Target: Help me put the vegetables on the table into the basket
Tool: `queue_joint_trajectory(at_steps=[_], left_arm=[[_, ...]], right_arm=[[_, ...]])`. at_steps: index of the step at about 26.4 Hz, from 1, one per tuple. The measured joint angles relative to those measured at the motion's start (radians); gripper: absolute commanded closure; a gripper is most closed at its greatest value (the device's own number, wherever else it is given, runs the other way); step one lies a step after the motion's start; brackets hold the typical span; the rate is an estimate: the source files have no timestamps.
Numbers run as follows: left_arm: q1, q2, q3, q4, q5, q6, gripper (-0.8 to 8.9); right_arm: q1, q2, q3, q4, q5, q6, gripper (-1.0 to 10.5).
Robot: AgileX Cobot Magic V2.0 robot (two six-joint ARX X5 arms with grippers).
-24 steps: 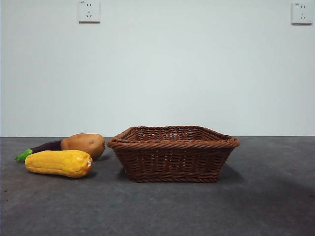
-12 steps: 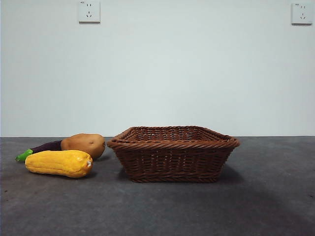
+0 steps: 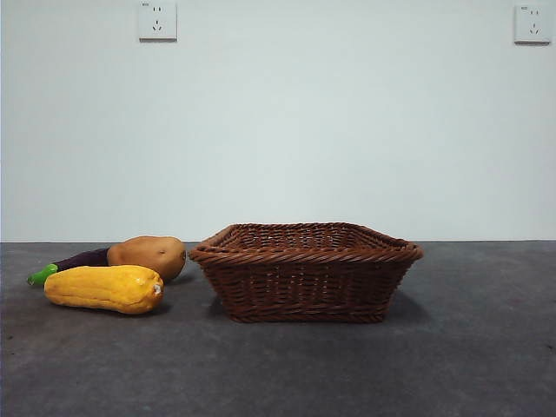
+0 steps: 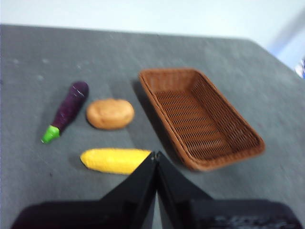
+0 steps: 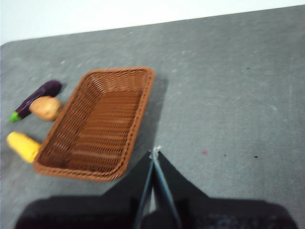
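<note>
The brown wicker basket [image 3: 306,269] stands empty mid-table, also seen as the basket [image 4: 200,114] and the basket [image 5: 97,124]. Left of it lie three vegetables: a yellow corn cob [image 3: 104,288] nearest the front, an orange-brown potato [image 3: 148,255] behind it, and a dark purple eggplant [image 3: 69,264] with a green stem end. The left wrist view shows the corn [image 4: 114,160], potato [image 4: 110,113] and eggplant [image 4: 67,109]. My left gripper [image 4: 156,155] hangs high, short of the corn, shut and empty. My right gripper [image 5: 154,151] hovers shut above the table beside the basket.
The dark grey table [image 3: 469,347] spreads wide on all sides of the basket. A white wall with two sockets [image 3: 157,19] stands behind. Neither arm shows in the front view.
</note>
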Motion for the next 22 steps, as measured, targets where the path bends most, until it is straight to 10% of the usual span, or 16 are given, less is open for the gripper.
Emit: queue_joint_trajectory(at_steps=[15, 19, 22], left_arm=[[-0.036, 0.081, 0.14, -0.118, 0.016, 0.072, 7.93], [-0.036, 0.081, 0.14, -0.118, 0.016, 0.072, 2.14], [-0.036, 0.092, 0.14, -0.118, 0.016, 0.072, 1.85]], right_arm=[[0.0, 0.115, 0.15, -0.212, -0.011, -0.108, 9.1], [0.0, 0.115, 0.15, -0.212, -0.022, -0.113, 5.3], [0.0, 0.125, 0.15, -0.212, -0.054, -0.115, 4.0]])
